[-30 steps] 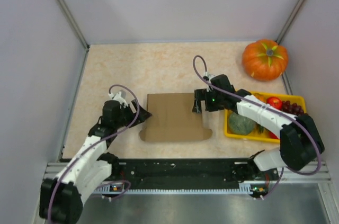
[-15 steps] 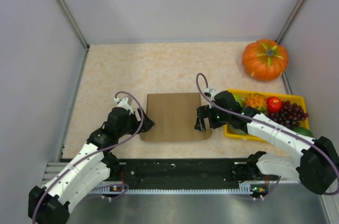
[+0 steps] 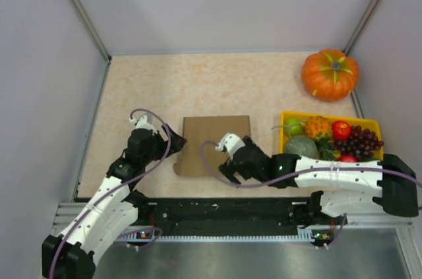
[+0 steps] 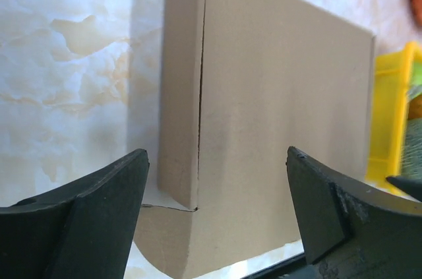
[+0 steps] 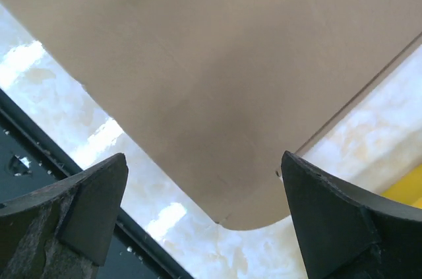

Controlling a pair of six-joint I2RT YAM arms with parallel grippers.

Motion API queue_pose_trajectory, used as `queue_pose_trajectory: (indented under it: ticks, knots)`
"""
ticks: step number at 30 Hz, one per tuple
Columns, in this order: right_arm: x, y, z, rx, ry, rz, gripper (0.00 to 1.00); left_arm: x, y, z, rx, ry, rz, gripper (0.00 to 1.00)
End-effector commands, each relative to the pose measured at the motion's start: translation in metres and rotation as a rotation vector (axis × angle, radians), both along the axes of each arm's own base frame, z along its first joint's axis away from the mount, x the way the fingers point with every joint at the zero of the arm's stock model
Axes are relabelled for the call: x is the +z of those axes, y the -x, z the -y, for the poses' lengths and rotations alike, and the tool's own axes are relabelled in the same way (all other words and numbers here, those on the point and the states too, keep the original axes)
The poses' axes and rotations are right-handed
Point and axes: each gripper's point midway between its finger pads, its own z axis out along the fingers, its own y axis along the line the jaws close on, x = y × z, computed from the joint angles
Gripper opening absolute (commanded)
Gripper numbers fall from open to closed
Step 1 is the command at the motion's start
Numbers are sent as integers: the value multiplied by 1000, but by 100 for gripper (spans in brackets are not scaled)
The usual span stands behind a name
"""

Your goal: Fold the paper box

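**Item:** paper box [image 3: 215, 145], brown die-cut card, lying flat and part-folded near the middle of the worktop's [image 3: 198, 88] near edge.

**Handling (estimate):** light, thin and matte. It looks stiff across the panels and springy at the creases. It is likely to slide under a push and to dent if pinched hard. Best taken at a free edge or at the rounded flap [image 5: 244, 210] on its near edge.

**Left jaws:** spread wide and empty, at the box's left edge, facing the slit [image 4: 200, 94] beside the folded side panel.

**Right jaws:** spread wide and empty, over the near edge, with the flap framed between the tips and apparently untouched.

**Adjacent:** yellow tray [image 3: 282, 154], near the box on the side of the right edge.
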Motion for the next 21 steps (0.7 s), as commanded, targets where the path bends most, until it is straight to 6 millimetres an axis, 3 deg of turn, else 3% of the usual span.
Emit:
queue_pose_trajectory:
  ticks: [1,2,4,5,8,9,11,20,21]
  knots:
    - [32,1,-18,64,225,429,99,18,-6,-5,48,213,-77,90]
    - [14,7,-26,111,318,478,99,16,-6,-7,50,244,-96,89]
    - [12,15,-44,193,423,642,98,19,-8,-11,53,309,-119,89]
    - [-7,15,-47,227,528,680,97,19,-9,-13,60,319,-117,90]
    - [-10,13,-64,226,624,803,91,17,-10,-19,87,354,-149,91]
    - [-19,13,-65,246,686,830,87,14,-9,-20,102,369,-175,92]
    - [-17,14,-74,215,654,870,82,10,-11,-25,127,391,-207,92]
    - [-9,10,-70,190,616,924,29,-13,-9,-22,126,445,-285,98]
    - [-9,9,-69,194,618,920,14,-15,-9,-23,133,448,-288,98]
